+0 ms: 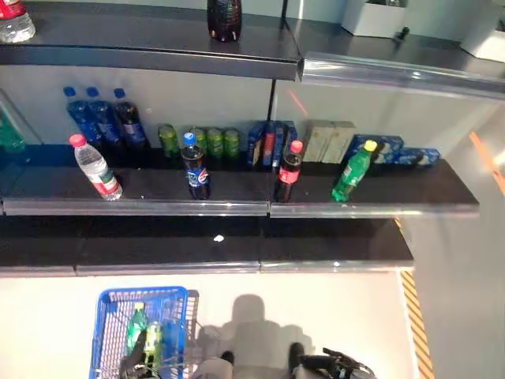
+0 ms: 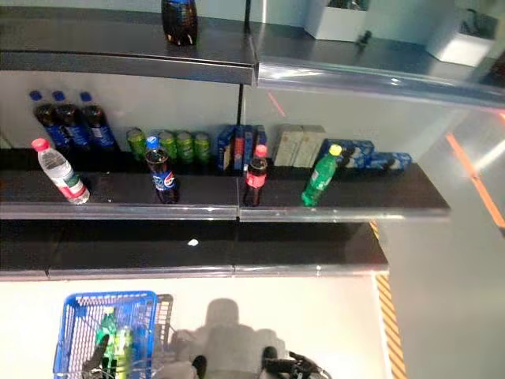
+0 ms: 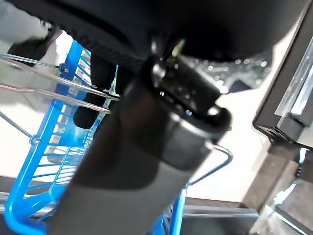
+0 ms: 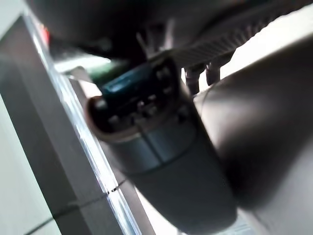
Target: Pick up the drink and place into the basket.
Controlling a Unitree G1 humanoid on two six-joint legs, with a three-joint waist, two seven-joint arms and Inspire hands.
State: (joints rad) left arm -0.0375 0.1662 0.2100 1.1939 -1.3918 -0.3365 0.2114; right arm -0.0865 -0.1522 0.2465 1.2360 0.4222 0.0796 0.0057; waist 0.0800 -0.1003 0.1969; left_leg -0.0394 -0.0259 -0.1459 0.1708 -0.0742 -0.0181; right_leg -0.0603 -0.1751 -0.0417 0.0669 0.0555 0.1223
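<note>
Blue wire basket (image 1: 110, 316) sits on the pale floor at near left, with a green drink bottle (image 1: 138, 325) and a yellow-green item (image 1: 153, 339) lying inside it. Left hand (image 1: 132, 362) is down at the basket's near edge, dark fingers over the rim and wire handle; can't tell if they grip anything. In the left wrist view dark fingers (image 3: 100, 81) poke through the basket handle wires, grasp unclear. Right hand (image 1: 335, 365) shows only as a dark shape at the near edge, right of centre; its fingers are spread open, and the right wrist view is filled by the arm.

Dark shelf (image 1: 158, 185) across the far side holds a front row of 4 bottles: clear water bottle with red cap (image 1: 96, 167) tilted at left, blue-cap cola bottle (image 1: 195, 168) upright, red-cap cola bottle (image 1: 288, 172) upright, green bottle with yellow cap (image 1: 352, 171) leaning right. Behind them: 3 dark blue-cap bottles (image 1: 105, 120), green cans (image 1: 199, 142), blue boxes (image 1: 271, 142). A dark bottle (image 1: 224, 19) stands on the upper shelf.
</note>
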